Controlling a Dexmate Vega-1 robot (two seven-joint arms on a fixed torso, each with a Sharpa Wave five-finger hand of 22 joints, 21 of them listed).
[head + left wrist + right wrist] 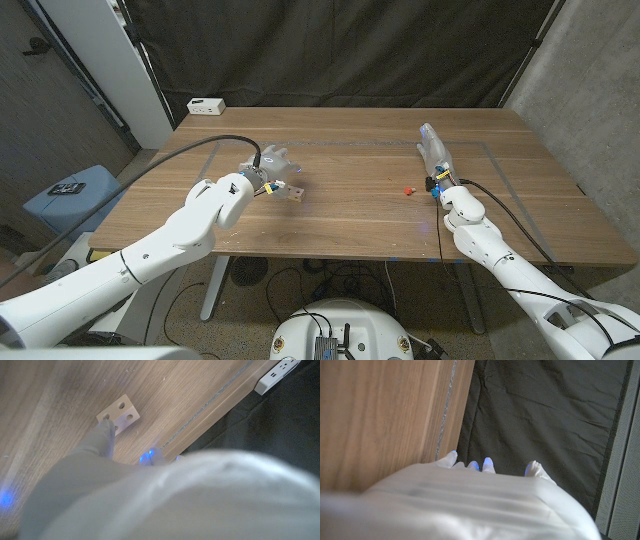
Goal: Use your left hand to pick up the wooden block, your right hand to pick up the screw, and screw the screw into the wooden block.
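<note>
The small pale wooden block (293,193) with round holes lies on the table left of the middle. My left hand (273,164) hovers just behind and left of it, holding nothing. In the left wrist view one finger (104,435) reaches down to the edge of the block (119,413). The tiny red screw (407,189) lies on the table right of the middle. My right hand (434,151) stands a little to the right of the screw and behind it, fingers stretched out toward the far edge, apart from it. Its fingertips (488,464) show empty in the right wrist view.
A white power strip (206,105) sits at the table's far left corner, also seen as a white power strip (277,372) from the left wrist. A black curtain (340,50) hangs behind the table (350,220). A blue bin (70,195) stands on the floor at the left.
</note>
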